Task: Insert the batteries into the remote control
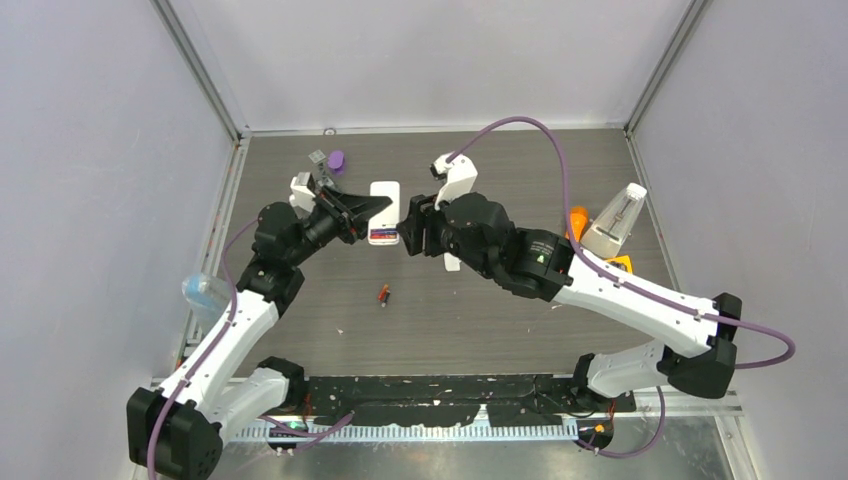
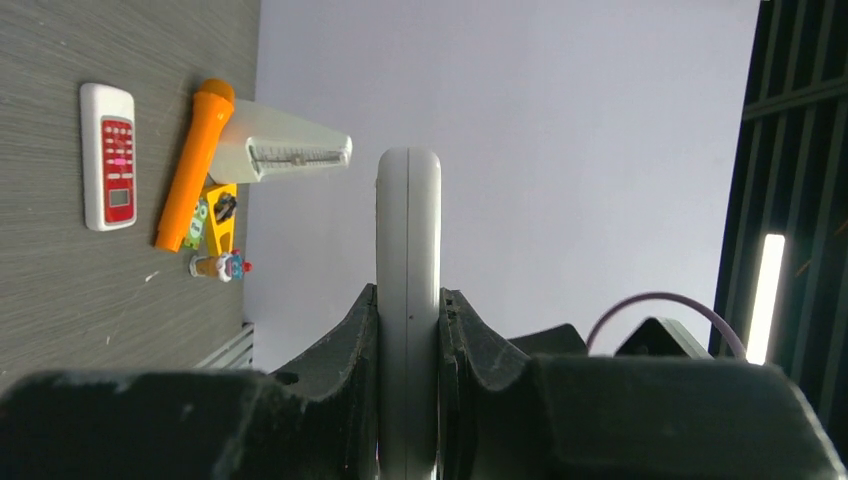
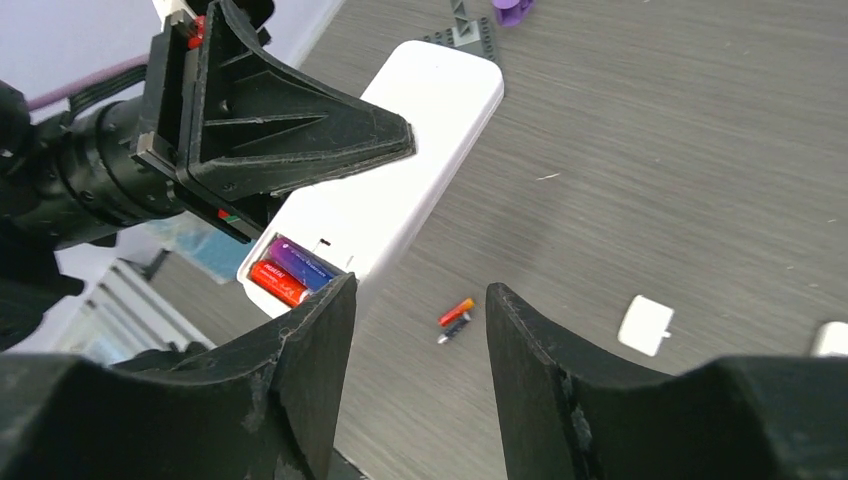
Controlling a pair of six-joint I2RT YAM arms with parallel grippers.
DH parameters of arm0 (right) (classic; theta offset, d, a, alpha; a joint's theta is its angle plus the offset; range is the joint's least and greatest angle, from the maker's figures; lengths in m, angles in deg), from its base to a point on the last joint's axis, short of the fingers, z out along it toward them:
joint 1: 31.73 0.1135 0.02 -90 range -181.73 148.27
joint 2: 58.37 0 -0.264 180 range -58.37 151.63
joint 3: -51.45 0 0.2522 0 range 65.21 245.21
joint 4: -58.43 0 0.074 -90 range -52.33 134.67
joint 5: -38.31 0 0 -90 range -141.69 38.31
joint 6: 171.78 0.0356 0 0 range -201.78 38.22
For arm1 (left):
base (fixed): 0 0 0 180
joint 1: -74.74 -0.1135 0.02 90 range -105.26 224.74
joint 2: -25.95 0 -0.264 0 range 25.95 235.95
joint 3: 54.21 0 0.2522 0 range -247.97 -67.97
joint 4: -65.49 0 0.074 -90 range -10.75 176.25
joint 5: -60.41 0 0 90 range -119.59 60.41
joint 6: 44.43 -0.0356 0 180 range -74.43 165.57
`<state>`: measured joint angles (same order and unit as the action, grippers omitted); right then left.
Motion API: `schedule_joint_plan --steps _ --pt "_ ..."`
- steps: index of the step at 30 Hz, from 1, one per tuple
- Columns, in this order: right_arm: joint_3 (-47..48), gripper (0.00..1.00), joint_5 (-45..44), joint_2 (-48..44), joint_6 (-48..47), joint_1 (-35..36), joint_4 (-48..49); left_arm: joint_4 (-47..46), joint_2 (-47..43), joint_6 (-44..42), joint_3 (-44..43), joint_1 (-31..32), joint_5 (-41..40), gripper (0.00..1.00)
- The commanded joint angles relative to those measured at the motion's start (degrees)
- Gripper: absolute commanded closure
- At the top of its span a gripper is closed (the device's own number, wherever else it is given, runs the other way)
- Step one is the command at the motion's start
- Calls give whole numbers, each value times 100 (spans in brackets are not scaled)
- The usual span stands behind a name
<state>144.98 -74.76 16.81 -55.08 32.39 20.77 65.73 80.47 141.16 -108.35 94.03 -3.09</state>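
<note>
My left gripper (image 2: 408, 295) is shut on the white remote control (image 2: 408, 220), pinching it by its broad faces and holding it above the table. The remote (image 3: 410, 150) lies back-up in the right wrist view, its battery bay open at the near end. Two batteries (image 3: 285, 270), one red-orange and one blue-purple, sit side by side in that bay. Two more batteries (image 3: 455, 318) lie together on the table (image 1: 480, 310) below. My right gripper (image 3: 420, 300) is open and empty, hovering just off the remote's bay end (image 1: 384, 236).
A small white battery cover (image 3: 645, 325) lies on the table to the right. A second white remote with a red panel (image 2: 108, 155), an orange torch (image 2: 195, 165) and a metronome (image 2: 290, 150) sit at the right side. Purple and grey pieces (image 1: 330, 160) lie at the back left.
</note>
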Motion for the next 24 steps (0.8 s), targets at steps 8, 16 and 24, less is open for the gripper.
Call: schedule_joint_plan --steps 8,16,24 --pt "1001 45 -881 1386 -1520 849 -1697 -122 -233 130 -310 58 -170 100" --pt "1006 45 -1601 1653 -2276 995 -1910 86 -182 -39 -376 57 -58 100" --pt "585 40 -1122 1074 -1648 728 -1535 -64 -128 -264 -285 40 59 100"
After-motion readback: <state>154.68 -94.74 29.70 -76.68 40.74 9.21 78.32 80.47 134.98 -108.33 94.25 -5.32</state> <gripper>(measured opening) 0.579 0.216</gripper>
